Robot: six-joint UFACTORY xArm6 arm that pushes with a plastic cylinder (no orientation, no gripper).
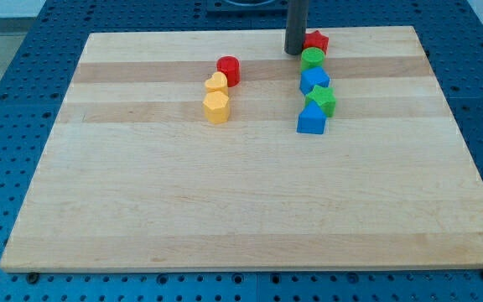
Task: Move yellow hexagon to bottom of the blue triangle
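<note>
A pale wooden surface (pixel 250 210) is seen lying on a blue perforated base (pixel 7 50), with most of its near part left bare. A dark rod (pixel 297 25) is seen coming down from the top edge at the far side, and my tip (pixel 295 52) is set on the surface at the far end of the right-hand group, just left of the red star (pixel 316 40) and just beyond the green cylinder (pixel 312 58); whether it touches either cannot be told. No gripper is carried by the arm, so no open or closed state can be given. Two groups of blocks are laid out in the far half, well apart from each other. On the right, a column is formed, running from far to near: the red star, the green cylinder, a blue block (pixel 314 80) of unclear shape, a green block (pixel 321 101) of unclear shape, and the blue triangle (pixel 311 120) at the near end, each one touching or just beside the next. On the left, a shorter line is formed: a red cylinder (pixel 228 70) farthest, a yellow heart (pixel 216 83) just beside it, and the yellow hexagon (pixel 216 107) nearest. The yellow hexagon is found well to the left of the blue triangle, at about the same depth, and well apart from my tip.
</note>
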